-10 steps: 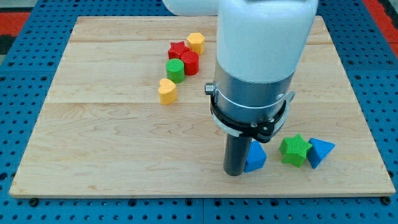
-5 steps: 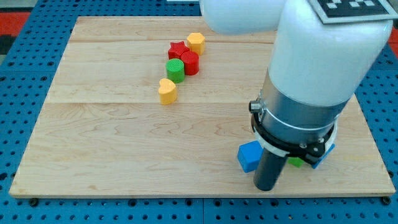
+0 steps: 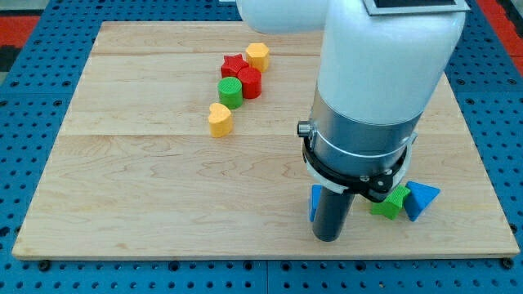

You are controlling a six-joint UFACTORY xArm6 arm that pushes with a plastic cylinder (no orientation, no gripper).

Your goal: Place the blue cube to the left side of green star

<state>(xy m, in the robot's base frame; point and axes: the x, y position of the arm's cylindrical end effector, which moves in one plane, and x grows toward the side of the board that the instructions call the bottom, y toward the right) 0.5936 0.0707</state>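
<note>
**Q:** Where is the blue cube, and where does it sit relative to the rod?

**A:** Right now the blue cube lies near the front edge of the wooden board, right of centre. Only a sliver of it shows, poking out on the left of the dark rod. My tip rests on the board just in front of the cube and slightly to its right, apparently touching it, though the rod hides the contact.

**Q:** And the green star?

**A:** The green star sits just to the right of the rod, partly hidden by the arm's collar. A blue triangular block is touching or almost touching its right side.

**Q:** So which relation matters for the next move?

**A:** The cube already lies on the star's left, with the rod in between. I judge the task nearly done; any further push should be small and leftward-safe, so the star is not disturbed.

**Q:** Is the arm holding anything?

**A:** No. It has no gripper, only a plain rod that pushes.

**Q:** Anything else on the board?

**A:** At the far left-centre: a yellow block, a red star, a red cylinder, a green cylinder and another yellow block, well apart from the action.
</note>
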